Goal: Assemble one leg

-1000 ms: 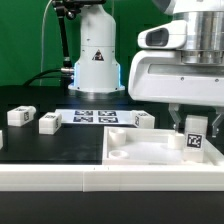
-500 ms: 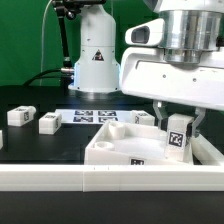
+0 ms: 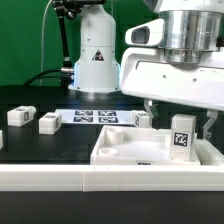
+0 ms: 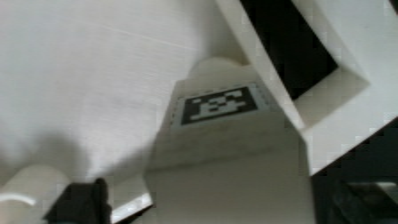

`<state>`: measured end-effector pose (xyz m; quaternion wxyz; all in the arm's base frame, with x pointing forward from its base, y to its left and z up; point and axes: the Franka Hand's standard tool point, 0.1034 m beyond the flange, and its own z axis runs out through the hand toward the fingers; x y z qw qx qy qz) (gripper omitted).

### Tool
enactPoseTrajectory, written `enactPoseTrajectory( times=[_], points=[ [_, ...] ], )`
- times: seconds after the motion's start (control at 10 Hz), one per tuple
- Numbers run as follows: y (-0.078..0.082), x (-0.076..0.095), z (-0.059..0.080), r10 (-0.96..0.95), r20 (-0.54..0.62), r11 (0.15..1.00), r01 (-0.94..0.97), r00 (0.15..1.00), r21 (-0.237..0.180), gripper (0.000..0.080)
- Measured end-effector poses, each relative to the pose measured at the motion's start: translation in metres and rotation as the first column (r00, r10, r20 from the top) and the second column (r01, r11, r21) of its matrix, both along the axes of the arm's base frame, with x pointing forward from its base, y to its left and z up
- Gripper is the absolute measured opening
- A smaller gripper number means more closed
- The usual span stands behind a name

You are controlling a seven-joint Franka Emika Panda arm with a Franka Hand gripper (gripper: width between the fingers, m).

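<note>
Where exterior view's right side shows tray-like panel (image 3: 130, 152), one leg (image 3: 181, 138) stands upright in its near corner, tag facing camera. Fingers (image 3: 179, 118) spread apart either side of leg, not clamping it; contact cannot be judged. Wrist view: same leg (image 4: 222, 130) close up, tag visible, panel wall beside it. Two more legs (image 3: 20, 116) (image 3: 49, 123) lie on black surface (image 3: 50, 145) toward exterior view's left. One marker board (image 3: 95, 116) flat behind panel.
</note>
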<state>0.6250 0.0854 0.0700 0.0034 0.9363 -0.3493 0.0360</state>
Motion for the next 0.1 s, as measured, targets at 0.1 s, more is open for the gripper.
enactPoseTrajectory(
  times=[0.1],
  points=[
    [0.0000,0.0000,0.0000,0.000,0.000,1.000,0.000,1.000,0.000,0.0644]
  ],
)
